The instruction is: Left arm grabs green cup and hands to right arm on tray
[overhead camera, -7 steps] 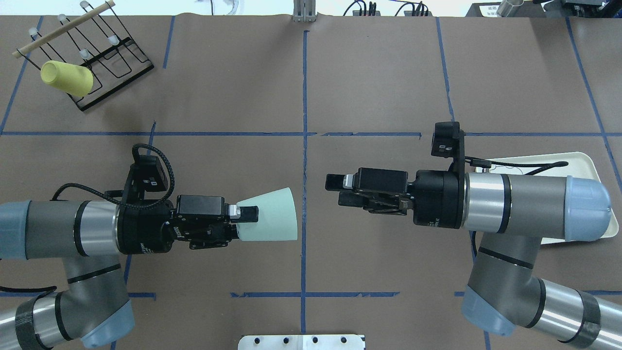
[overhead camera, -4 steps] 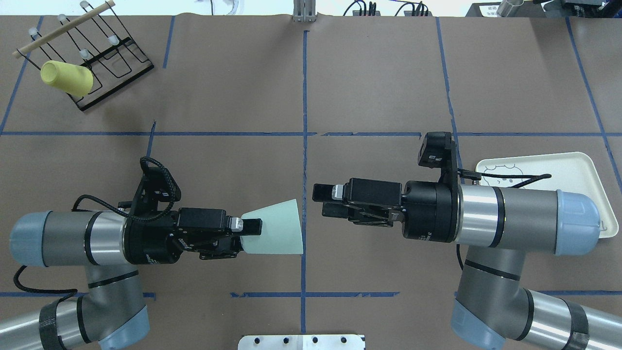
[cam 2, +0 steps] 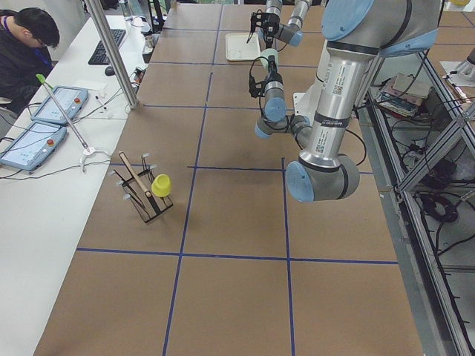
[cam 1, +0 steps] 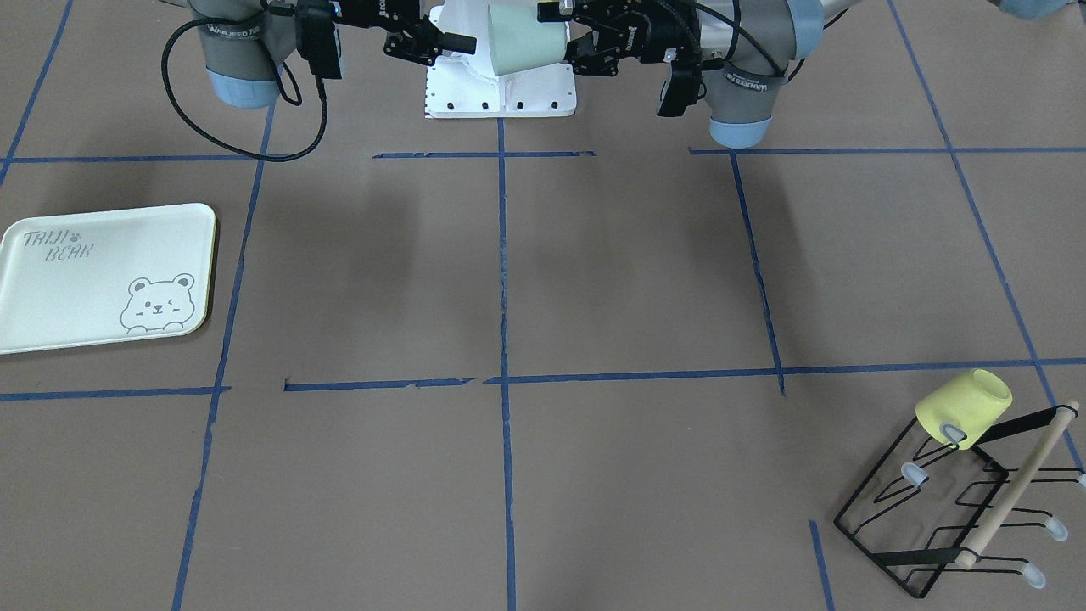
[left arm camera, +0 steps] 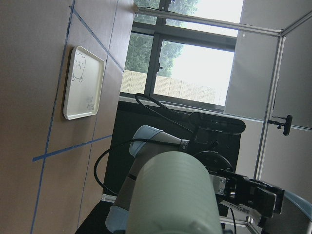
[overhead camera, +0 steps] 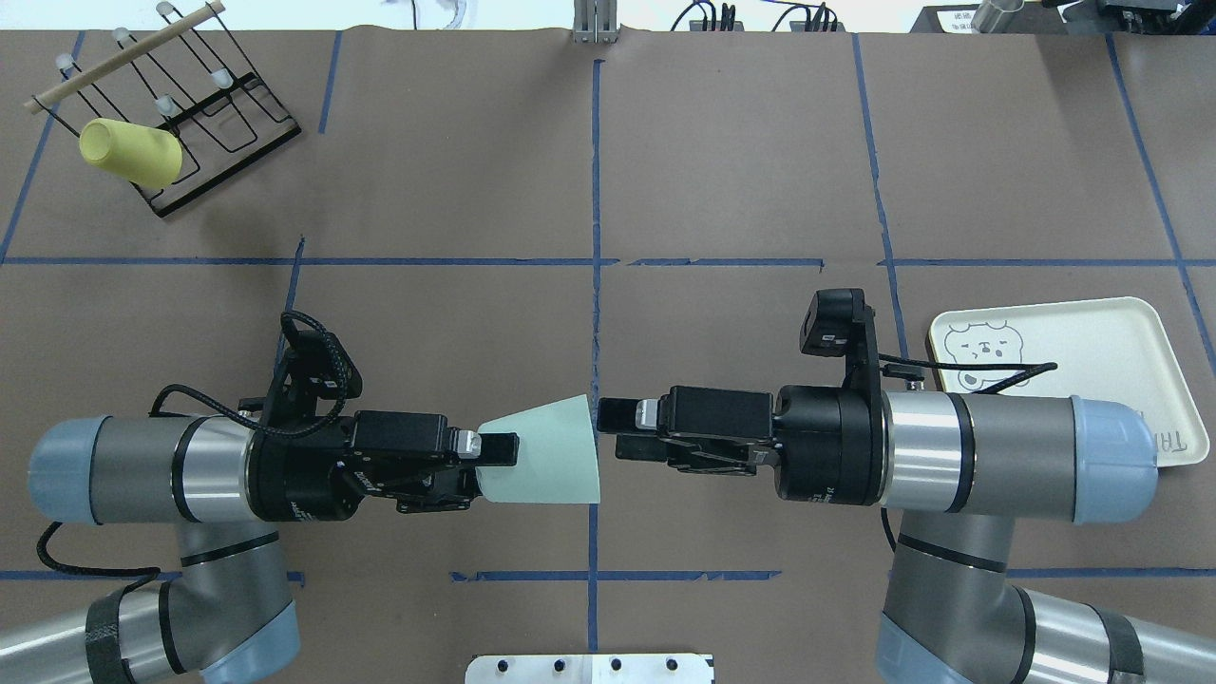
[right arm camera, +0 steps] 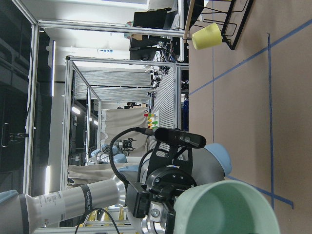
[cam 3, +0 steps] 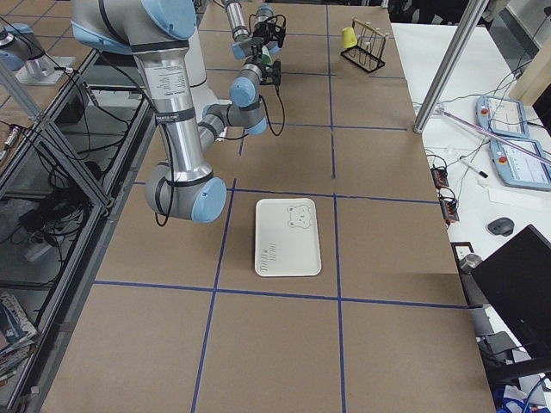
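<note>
Two arms are at work over the table, and between them there is one green cup. A second cup, the yellow cup, hangs on a single black wire rack in the far corner on the robot's left. One tray lies flat on the table on the robot's right, well apart from the green cup, with its bear drawing facing up.

The left arm reaches in toward the middle tape line. Its left gripper is clamped on the narrow bottom end of the green cup, one finger lying along the cup's outer wall. The cup is held on its side in the air, wide mouth pointing at the other arm.

The right arm comes in level from the opposite side. Its right gripper has its fingers parted and holds nothing; the fingertips are right at the cup's rim, but I cannot tell whether they touch it. From the right wrist view the cup's open mouth looks straight back.
</note>
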`<state>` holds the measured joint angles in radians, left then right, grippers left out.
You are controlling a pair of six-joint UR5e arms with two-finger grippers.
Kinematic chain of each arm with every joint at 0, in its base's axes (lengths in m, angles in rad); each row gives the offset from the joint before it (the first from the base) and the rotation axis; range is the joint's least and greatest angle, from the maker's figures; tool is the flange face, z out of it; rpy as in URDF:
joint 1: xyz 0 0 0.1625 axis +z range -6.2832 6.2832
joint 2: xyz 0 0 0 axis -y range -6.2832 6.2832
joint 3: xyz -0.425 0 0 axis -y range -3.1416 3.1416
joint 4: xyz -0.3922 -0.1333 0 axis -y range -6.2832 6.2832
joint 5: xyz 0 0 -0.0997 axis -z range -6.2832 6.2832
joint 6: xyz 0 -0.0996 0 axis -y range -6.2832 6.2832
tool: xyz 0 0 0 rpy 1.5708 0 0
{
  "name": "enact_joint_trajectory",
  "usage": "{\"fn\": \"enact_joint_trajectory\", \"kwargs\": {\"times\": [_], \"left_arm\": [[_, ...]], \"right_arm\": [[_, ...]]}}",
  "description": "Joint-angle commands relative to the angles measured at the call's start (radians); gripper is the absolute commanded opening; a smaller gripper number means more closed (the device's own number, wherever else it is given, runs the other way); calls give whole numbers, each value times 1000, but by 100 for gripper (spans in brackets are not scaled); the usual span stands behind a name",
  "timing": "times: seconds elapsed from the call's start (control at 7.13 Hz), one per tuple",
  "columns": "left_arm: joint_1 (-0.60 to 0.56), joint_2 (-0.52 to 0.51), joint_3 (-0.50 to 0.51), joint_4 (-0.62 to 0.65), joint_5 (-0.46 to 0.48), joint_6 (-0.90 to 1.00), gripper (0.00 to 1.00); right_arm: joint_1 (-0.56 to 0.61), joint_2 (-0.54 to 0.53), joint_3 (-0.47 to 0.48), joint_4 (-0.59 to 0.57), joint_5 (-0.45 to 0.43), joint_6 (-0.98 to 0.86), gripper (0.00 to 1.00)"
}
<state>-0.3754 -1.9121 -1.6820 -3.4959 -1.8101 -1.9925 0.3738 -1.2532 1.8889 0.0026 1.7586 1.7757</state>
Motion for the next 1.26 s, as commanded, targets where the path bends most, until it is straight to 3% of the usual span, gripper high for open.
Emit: {"fn": "enact_joint_trajectory", "kwargs": {"times": [0.0, 0.84, 1.12], "left_arm": [[3, -7, 1, 1, 0, -26, 24], [12, -30, 16, 4, 0, -52, 24], [36, -42, 16, 8, 23, -51, 24]], "right_arm": [[-10, 2, -1, -1, -1, 1, 100], [-13, 40, -14, -12, -16, 1, 98], [-13, 80, -71, -10, -16, -1, 96]]}}
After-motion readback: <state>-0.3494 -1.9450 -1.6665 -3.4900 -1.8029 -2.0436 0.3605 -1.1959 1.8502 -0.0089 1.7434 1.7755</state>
